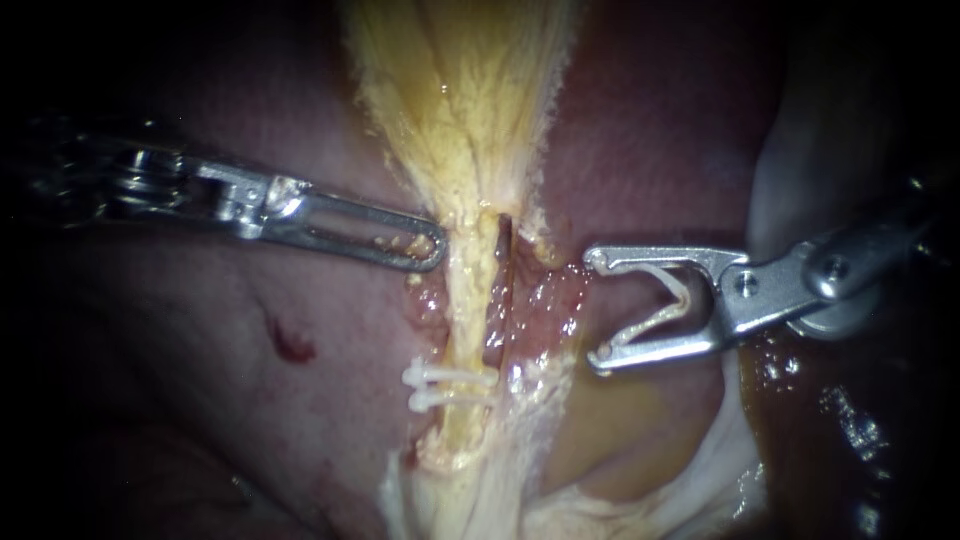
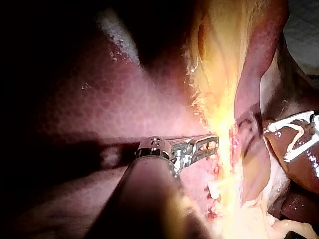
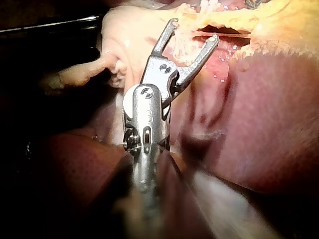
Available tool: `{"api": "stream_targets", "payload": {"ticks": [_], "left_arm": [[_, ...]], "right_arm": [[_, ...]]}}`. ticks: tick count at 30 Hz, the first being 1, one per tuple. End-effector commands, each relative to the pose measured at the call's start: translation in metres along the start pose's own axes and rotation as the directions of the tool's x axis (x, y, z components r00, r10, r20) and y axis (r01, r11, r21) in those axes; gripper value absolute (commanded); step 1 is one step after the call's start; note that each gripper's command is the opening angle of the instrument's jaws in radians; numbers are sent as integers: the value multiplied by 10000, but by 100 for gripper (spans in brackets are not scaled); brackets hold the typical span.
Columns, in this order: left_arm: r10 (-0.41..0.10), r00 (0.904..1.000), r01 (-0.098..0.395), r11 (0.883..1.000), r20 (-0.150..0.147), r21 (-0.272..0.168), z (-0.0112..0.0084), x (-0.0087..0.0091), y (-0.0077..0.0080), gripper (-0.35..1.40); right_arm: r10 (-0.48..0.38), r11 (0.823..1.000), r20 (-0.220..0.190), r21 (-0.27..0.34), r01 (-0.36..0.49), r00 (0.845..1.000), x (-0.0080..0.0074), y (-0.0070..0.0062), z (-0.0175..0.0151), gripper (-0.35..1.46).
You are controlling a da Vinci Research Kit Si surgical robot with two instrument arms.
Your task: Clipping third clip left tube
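Endoscope: step = bringing in 3rd clip, not yet on. The right instrument (image 1: 598,308) has its end effector spread, cradling a white V-shaped plastic clip (image 1: 650,320) that touches both jaws; it sits beside, clear of, the pale yellow fibrous left tube (image 1: 470,290); two white clips (image 1: 448,386) already cross the tube nearby. The left instrument (image 1: 430,250), slotted steel, has its end effector pressed together, tip against the tube. Next, I'd judge: slide jaws round tube w/o snagging, then squeeze.

Left wrist: glistening tube just ahead of end effector; smooth maroon liver (image 2: 99,114) beside.

Right wrist: jaws wide; stringy yellow tissue ahead.
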Motion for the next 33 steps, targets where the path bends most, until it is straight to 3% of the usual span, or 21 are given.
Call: {"api": "stream_targets", "payload": {"ticks": [1, 4, 10, 14, 16, 26, 33], "left_arm": [[-3, 10000, 3, 10000, -4, -9, 0, 0, 0, -35], [-19, 10000, 20, 10000, -59, 50, -8, -3, -3, -35], [-88, 10000, 88, 9999, 0, -138, -57, -16, -7, -35], [-166, 9995, 170, 9997, 278, -161, -93, -24, -9, -35], [-202, 9991, 208, 9997, 376, -157, -103, -27, -10, -35], [-236, 9987, 243, 9996, 452, -159, -105, -24, -17, -35], [-240, 9985, 250, 9995, 492, -205, -103, -22, -20, -35]], "right_arm": [[1, 10000, -11, 14, -1, 10000, 0, 0, 0, 50], [1, 10000, -10, 14, -1, 10000, 0, 0, 0, 50], [2, 10000, -23, 41, -2, 10000, 0, 0, 0, 50], [6, 10000, -24, 41, -6, 10000, 0, 1, 0, 50], [6, 10000, -24, 40, -6, 10000, 0, 1, 0, 50], [6, 10000, -57, 98, -5, 10000, 1, 1, 6, 50], [-118, 9995, -176, 307, 123, 9998, -6, 1, 41, 50]]}}
